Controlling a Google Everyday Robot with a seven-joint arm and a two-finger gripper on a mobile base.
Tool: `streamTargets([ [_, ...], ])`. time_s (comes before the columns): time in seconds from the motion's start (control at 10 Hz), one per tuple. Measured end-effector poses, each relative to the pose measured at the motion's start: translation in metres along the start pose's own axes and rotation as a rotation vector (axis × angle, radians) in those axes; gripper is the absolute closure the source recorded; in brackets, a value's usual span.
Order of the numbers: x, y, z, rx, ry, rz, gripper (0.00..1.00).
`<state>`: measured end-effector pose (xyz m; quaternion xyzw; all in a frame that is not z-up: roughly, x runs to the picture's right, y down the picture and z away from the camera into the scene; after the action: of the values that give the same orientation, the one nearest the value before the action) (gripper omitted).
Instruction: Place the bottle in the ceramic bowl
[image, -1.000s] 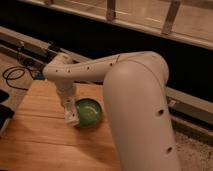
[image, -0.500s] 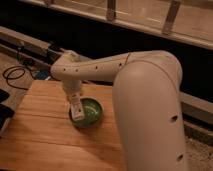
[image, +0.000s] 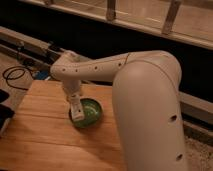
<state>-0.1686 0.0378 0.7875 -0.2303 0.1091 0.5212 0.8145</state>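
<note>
— At centre-left of the frame, what is the gripper doing?
— It is hanging over the left rim of the ceramic bowl, pointing down. Its finger state: cannot tell.
— And the bottle?
— A whitish upright shape is sitting at the gripper's tip, at the bowl's left edge.
— Surroundings?
— The white arm is reaching leftward above the wooden table; black cables are lying at upper left.

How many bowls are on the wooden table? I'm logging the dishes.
1: the ceramic bowl sits mid-table on the wooden table, with the gripper over its left rim. The arm may hide others.
</note>
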Motion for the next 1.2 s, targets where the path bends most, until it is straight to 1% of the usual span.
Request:
streamTargets([
  [0.2,0.0002,-0.0015,0.0,0.001,0.0,0.002,0.43],
  [0.4,0.0002,-0.001,0.0002,0.001,0.0,0.001,0.26],
  [0.5,0.0001,-0.0004,0.0002,0.0,0.0,0.0,0.2],
  [1.2,0.0,0.0004,0.0001,0.0,0.0,-0.001,0.2],
])
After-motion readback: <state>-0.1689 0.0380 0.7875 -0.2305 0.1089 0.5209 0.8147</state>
